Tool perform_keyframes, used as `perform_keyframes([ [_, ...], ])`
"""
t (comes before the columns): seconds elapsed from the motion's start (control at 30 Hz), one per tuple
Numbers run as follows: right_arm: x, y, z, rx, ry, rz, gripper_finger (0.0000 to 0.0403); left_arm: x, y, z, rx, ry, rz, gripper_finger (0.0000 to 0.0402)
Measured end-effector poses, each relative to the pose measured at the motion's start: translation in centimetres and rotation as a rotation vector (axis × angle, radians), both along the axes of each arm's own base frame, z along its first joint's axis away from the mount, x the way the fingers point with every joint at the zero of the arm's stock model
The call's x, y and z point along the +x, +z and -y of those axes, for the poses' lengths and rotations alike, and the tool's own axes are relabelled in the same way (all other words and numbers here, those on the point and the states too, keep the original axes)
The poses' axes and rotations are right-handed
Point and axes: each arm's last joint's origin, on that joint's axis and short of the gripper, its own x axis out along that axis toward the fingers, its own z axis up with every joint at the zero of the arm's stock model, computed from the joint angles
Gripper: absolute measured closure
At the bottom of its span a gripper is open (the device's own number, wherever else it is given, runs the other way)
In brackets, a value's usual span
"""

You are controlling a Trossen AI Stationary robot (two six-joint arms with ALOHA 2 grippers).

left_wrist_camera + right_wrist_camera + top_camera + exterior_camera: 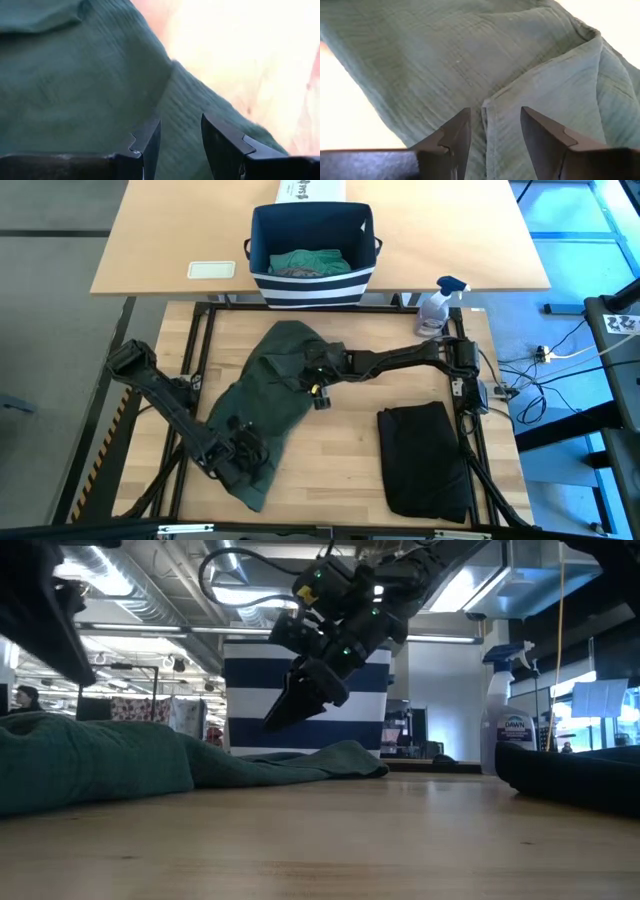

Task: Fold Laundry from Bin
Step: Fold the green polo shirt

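Note:
A dark green garment (pixel 270 395) lies spread on the wooden table, running from the far middle toward the near left. My right gripper (pixel 495 120) hangs open above the garment's far part, clear of the cloth in the low view (pixel 272 723); a folded edge (pixel 485 107) lies under its gap. My left gripper (pixel 181 132) stands open, close over the garment's near-left part (pixel 243 448). The navy striped bin (pixel 310 285) stands on the table behind and holds teal and grey laundry (pixel 310 262). My left gripper slants down over the green garment's near-left part (pixel 175 105) with its fingers apart. I cannot tell whether the fingertips touch the cloth.
A folded black garment (pixel 425 460) lies at the near right. A spray bottle (pixel 437 305) stands at the far right corner. A white printed box (pixel 310 190) sits behind the bin. Bare wood (pixel 340 460) shows between the two garments.

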Motion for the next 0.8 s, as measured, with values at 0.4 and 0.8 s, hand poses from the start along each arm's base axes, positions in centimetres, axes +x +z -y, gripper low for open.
perform_keyframes([
  [0.4,1.0,-2.8,-0.4,-0.045,-0.042,0.003,0.0233,0.4,-2.9,2.7,-0.151,-0.059,-0.087,0.0266],
  [0.8,1.0,-3.2,0.0,-0.117,-0.077,-0.016,0.0233,1.5,-5.8,5.4,-0.329,-0.168,-0.136,0.0267],
])
